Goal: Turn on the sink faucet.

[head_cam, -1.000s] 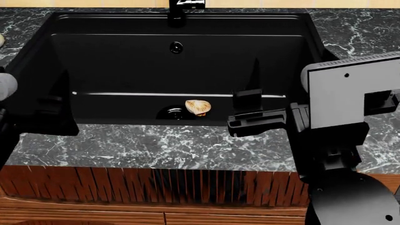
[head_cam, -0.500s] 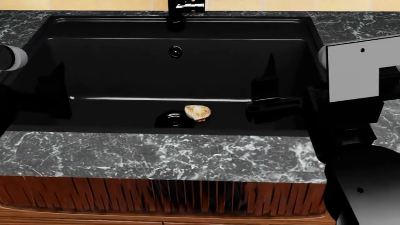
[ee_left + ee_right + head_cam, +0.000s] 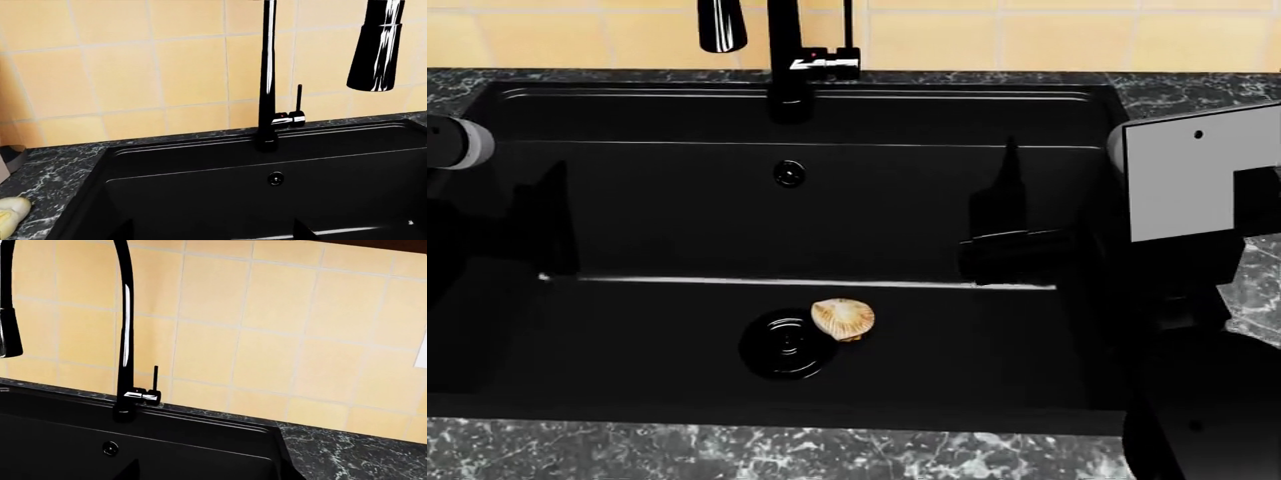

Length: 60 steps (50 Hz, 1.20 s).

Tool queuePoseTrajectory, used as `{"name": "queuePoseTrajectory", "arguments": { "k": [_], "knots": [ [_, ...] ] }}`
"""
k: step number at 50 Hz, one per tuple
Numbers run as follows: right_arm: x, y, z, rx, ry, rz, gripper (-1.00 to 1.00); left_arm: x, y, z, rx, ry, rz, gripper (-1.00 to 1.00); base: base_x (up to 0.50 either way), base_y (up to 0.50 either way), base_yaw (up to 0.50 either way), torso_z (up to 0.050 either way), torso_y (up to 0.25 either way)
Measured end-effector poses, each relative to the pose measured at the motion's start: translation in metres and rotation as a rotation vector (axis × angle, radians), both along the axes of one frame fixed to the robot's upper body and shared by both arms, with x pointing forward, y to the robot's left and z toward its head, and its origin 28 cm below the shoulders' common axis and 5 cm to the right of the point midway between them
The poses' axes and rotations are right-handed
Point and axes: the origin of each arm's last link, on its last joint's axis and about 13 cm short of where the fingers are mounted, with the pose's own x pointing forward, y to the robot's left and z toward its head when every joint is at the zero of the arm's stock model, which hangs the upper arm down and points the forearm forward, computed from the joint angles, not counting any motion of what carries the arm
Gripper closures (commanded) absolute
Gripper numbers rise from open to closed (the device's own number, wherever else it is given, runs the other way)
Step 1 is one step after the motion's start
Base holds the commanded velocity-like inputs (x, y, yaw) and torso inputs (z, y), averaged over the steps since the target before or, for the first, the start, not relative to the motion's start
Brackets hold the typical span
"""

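Note:
The sink faucet (image 3: 785, 60) stands behind the sink (image 3: 827, 110). It is glossy black with an arched spout, and its spray head (image 3: 721, 25) hangs to the left. Its thin lever (image 3: 299, 99) stands upright on a chrome joint (image 3: 291, 120); it also shows in the right wrist view (image 3: 155, 377). My left gripper (image 3: 550, 235) hovers over the basin's left side, open and empty, with its tips low in the left wrist view (image 3: 213, 235). My right gripper (image 3: 1004, 215) hovers over the basin's right side, open and empty (image 3: 210, 474). Both are well short of the faucet.
A tan shell (image 3: 843, 318) lies beside the round drain (image 3: 785, 345); the overflow hole (image 3: 787, 173) is in the back wall. Dark marble counter (image 3: 1188, 90) surrounds the basin, with a yellow tiled wall (image 3: 280, 330) behind. A pale object (image 3: 10, 216) lies on the counter at left.
The head view has tilted up, so the faucet's spout head and lever now show. My right gripper has risen from the front counter edge to over the basin.

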Motion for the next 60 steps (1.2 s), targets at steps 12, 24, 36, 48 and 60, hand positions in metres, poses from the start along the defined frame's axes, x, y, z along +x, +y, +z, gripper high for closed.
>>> {"name": "queuePoseTrajectory", "arguments": {
  "k": [12,24,36,48,60],
  "knots": [
    [-0.002,0.000,-0.004,0.001,0.007,-0.002,-1.00,-0.001,0.005,-0.002,-0.005,0.005,0.018,-1.00,0.50,0.06,0.00,0.000,0.001],
    [-0.004,0.000,-0.006,0.010,0.011,-0.005,-1.00,-0.002,0.007,-0.003,-0.015,0.007,0.027,-1.00,0.50,0.15,0.00,0.000,0.001],
    [-0.007,-0.002,-0.008,0.023,0.012,-0.018,-1.00,-0.005,0.008,-0.007,-0.026,0.007,0.033,-1.00,0.47,0.17,0.00,0.000,0.001],
    [-0.007,-0.003,-0.010,0.030,0.017,-0.023,-1.00,-0.007,0.008,-0.009,-0.037,0.011,0.035,-1.00,0.36,0.09,0.00,0.000,0.002],
    [-0.004,0.000,-0.011,0.034,0.025,-0.003,-1.00,-0.009,0.009,-0.011,-0.032,0.006,0.043,-1.00,0.03,0.00,0.00,0.000,0.000]
  ]
}}
